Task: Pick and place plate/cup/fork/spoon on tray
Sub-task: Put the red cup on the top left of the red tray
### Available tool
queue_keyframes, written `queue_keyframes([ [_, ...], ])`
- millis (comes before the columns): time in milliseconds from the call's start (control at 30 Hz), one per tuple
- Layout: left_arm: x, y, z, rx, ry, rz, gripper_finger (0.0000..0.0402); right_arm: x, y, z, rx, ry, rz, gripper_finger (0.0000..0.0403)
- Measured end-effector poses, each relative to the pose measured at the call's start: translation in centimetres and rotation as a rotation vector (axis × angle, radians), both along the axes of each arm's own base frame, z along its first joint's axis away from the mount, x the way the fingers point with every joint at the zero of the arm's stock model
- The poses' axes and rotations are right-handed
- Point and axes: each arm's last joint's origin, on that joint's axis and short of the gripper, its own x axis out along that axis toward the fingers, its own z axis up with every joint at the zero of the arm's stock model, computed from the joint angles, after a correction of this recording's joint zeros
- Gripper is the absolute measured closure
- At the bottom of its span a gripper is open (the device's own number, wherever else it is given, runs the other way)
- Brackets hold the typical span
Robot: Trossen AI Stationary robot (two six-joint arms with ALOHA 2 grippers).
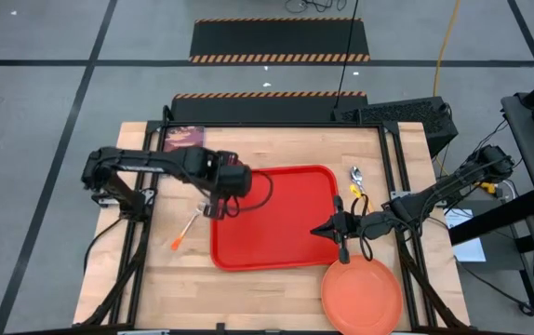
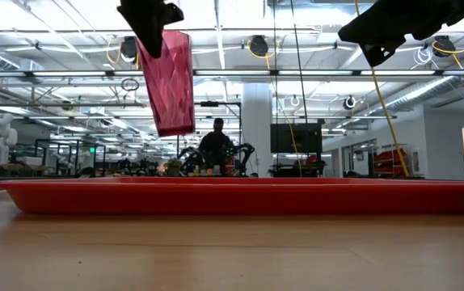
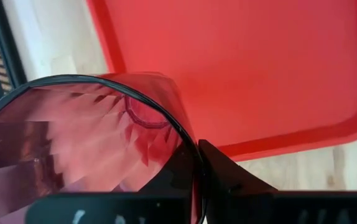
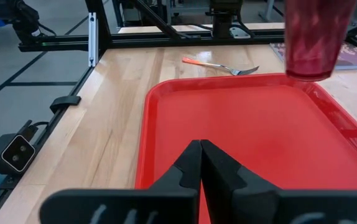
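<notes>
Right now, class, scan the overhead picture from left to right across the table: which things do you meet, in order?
fork → left gripper holding the cup → tray → right gripper → spoon. The plate lies nearer the front, spanning the last two.

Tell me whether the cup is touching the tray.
Apart. The low view shows the cup hanging from the left gripper, with open background between its base and the tray.

Wooden worktop (image 1: pixel 155 270) and what lies on it

The red tray (image 1: pixel 276 223) sits mid-worktop; the fork (image 1: pixel 187 230) lies just beside its left edge, the spoon (image 1: pixel 356 181) near its far right corner, the orange plate (image 1: pixel 361 296) at its near right corner.
</notes>
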Motion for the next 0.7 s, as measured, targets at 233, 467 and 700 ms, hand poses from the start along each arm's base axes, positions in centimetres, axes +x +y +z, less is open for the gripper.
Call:
queue_keyframes([
  [233, 0.1, 1.6, -1.8, -0.010, 0.040, 0.050, 0.0386, 0.0, 0.0, -0.1, -0.002, 0.015, 0.001, 0.0403],
  [467, 0.0, 1.7, -4.2, -0.006, 0.093, 0.030, 0.0392, 0.0, 0.1, -0.8, -0.002, 0.066, -0.006, 0.0403],
  [700, -0.2, 1.9, -6.2, -0.004, 0.129, 0.021, 0.0382, 0.2, 0.2, -1.3, -0.001, 0.086, -0.009, 0.0403],
])
